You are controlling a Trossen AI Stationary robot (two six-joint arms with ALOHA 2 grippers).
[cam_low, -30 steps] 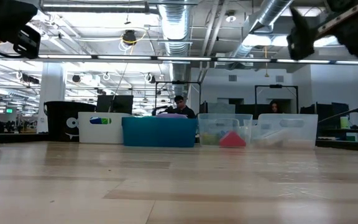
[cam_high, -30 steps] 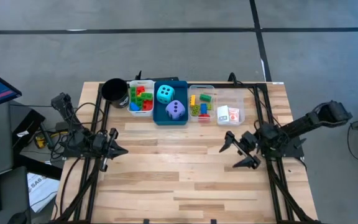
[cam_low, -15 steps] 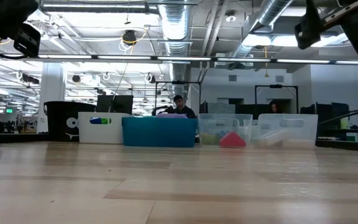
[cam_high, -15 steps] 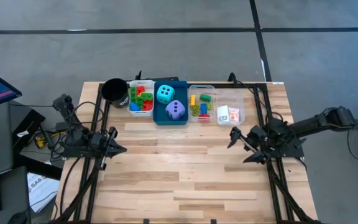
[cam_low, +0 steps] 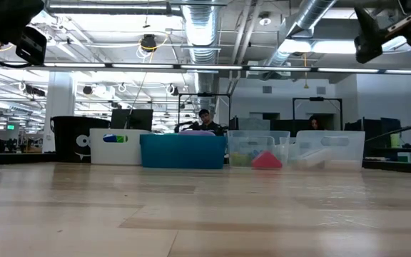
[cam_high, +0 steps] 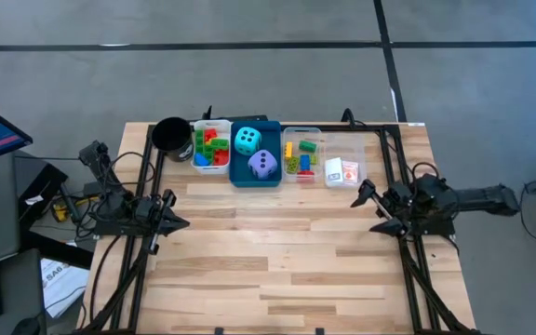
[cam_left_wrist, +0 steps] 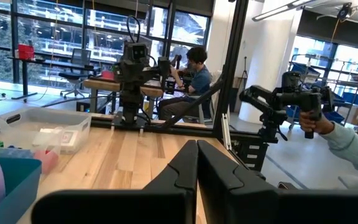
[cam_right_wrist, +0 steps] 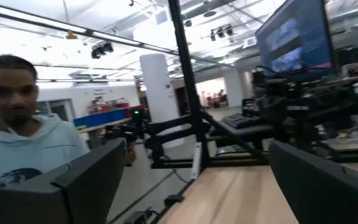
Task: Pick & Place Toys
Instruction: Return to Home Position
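Wooden table (cam_high: pixel 277 261) across the middle of the high view, most of its near surface bare planks.

At the table's left edge, about halfway between near and far, the left gripper (cam_high: pixel 186 223), lifted off the wood. Fingers (cam_left_wrist: pixel 197 168) pressed flat together in the left wrist view, nothing between them.

At the right edge, opposite it, the right gripper (cam_high: pixel 368 209), also raised above the table. Jaws spread wide apart and empty, one dark finger (cam_right_wrist: pixel 86 180) at each side of the right wrist view, with the room showing through the gap.

Beyond the table, a person in a pale hooded top (cam_right_wrist: pixel 23 149), seen from the right wrist camera.

Along the far edge, a row of containers touching side by side, well apart from both grippers:
- Blue tray (cam_high: pixel 234 154), the largest, in the middle of the row.
- White tray (cam_high: pixel 212 123) just left of it.
- Two clear trays to its right, the nearer-to-centre one (cam_high: pixel 302 129) and the rightmost one (cam_high: pixel 359 172).
- Black round cup (cam_high: pixel 159 141) at the far left end, touching the white tray.

In the blue tray, two foam dice – the cyan die (cam_high: pixel 247 140) on the far side, the purple die (cam_high: pixel 263 165) just nearer and slightly right.

In the white tray, a heap of red, green and blue bricks (cam_high: pixel 213 147); in the first clear tray, more bricks (cam_high: pixel 303 156), yellow, green, red and blue, in a looser scatter.

In the rightmost clear tray, small white and pink cards (cam_high: pixel 342 171), lying flat.
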